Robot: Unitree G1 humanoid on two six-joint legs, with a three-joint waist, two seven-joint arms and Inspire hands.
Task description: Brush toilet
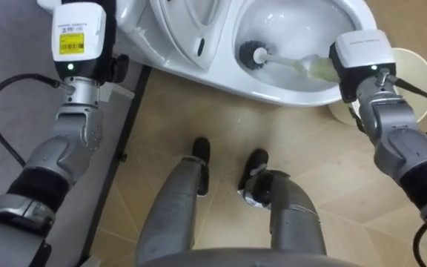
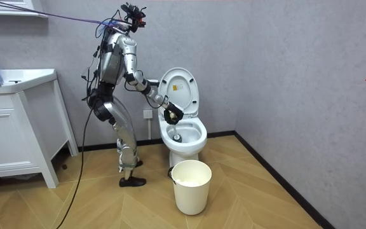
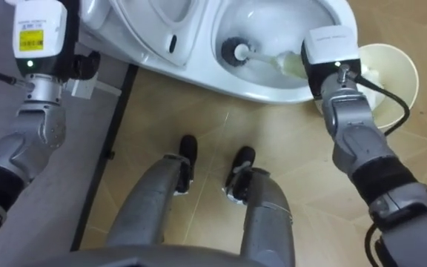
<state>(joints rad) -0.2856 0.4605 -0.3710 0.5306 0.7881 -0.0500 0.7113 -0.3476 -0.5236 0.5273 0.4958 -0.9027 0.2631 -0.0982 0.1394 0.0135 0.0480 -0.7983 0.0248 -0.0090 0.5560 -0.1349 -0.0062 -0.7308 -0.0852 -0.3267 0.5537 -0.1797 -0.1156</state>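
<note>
The white toilet (image 1: 291, 94) stands in front of me with its seat and lid (image 2: 178, 89) raised. A toilet brush is in the bowl: its dark head (image 1: 252, 53) rests near the bottom, and its pale handle (image 1: 302, 67) runs right, under my right wrist. In the room view my right hand (image 2: 170, 113) hangs over the bowl, curled on the handle. My left hand (image 1: 116, 68) shows as a dark shape left of the toilet, mostly hidden by its wrist.
A cream bucket (image 1: 415, 68) stands on the wooden floor to the right of the toilet, close behind my right forearm. In the room view a white cabinet (image 2: 18, 127) stands behind me, and I stand bent forward at the toilet.
</note>
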